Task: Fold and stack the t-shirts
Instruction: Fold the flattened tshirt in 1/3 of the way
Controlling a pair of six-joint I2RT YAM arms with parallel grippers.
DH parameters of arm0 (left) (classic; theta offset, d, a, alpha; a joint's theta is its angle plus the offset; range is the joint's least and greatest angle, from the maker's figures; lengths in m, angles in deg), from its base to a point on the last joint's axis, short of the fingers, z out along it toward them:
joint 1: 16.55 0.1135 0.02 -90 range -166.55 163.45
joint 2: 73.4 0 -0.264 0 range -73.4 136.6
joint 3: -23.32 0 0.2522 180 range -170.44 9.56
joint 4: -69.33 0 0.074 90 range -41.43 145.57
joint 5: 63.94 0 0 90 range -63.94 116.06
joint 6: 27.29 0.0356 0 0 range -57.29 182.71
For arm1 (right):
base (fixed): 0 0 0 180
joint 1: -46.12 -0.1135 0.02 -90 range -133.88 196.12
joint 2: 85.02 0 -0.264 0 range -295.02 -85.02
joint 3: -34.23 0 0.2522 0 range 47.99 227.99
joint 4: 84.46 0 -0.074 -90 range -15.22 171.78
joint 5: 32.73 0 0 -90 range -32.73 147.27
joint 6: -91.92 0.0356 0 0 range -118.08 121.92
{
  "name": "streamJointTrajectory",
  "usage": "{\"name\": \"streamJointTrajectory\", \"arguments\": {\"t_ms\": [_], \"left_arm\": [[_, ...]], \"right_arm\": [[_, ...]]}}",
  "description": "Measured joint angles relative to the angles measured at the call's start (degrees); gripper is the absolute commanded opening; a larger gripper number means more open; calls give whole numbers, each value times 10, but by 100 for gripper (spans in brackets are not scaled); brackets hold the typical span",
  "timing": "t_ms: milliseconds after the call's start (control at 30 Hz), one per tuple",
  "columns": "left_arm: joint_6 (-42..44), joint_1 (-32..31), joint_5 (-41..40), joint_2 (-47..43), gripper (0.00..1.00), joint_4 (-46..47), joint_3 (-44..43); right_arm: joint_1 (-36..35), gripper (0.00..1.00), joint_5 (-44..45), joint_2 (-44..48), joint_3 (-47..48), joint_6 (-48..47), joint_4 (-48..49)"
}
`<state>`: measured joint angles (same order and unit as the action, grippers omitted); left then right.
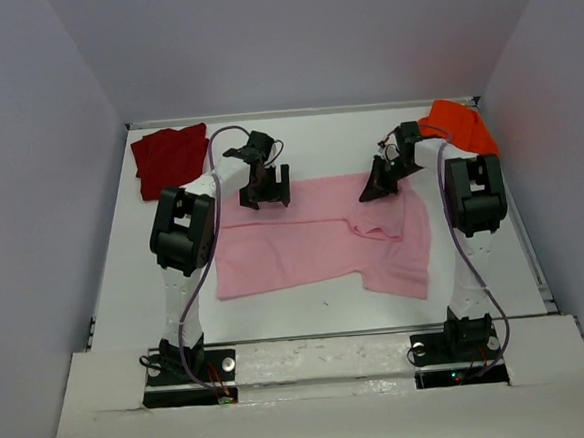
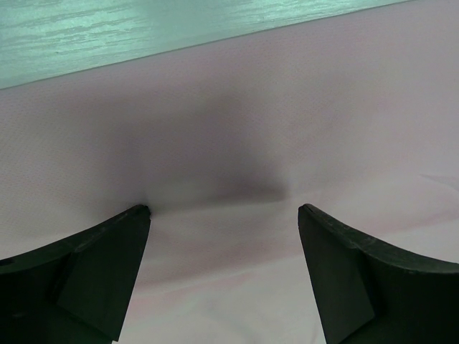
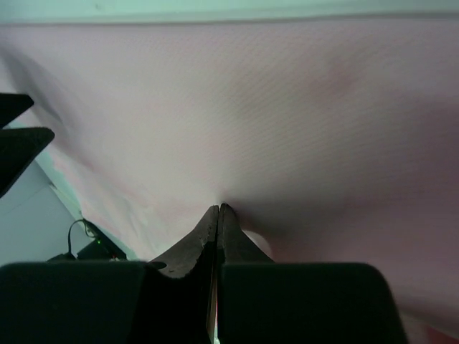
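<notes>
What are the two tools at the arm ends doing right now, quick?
Left tool: open, holding nothing, over the pink t-shirt.
Right tool: closed, holding nothing, at the pink t-shirt.

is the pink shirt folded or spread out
Partly folded: the pink shirt lies flat and wide across the table, with its far side folded over in a long strip and a sleeve doubled over toward its right side.

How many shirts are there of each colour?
pink t-shirt: 1
dark red t-shirt: 1
orange t-shirt: 1
Total: 3
</notes>
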<state>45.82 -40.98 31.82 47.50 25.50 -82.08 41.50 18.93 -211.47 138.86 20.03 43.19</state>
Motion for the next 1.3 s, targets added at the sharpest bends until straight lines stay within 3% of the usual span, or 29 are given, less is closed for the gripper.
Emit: {"name": "streamJointTrajectory", "arguments": {"t_ms": [900,1300], "left_arm": [[13,14,24,0,99,-2,-1],[17,22,28,0,99,-3,-1]], "right_arm": [[174,0,49,30,-33,-42,-43],[192,0,50,31,3,-43,-59]]}}
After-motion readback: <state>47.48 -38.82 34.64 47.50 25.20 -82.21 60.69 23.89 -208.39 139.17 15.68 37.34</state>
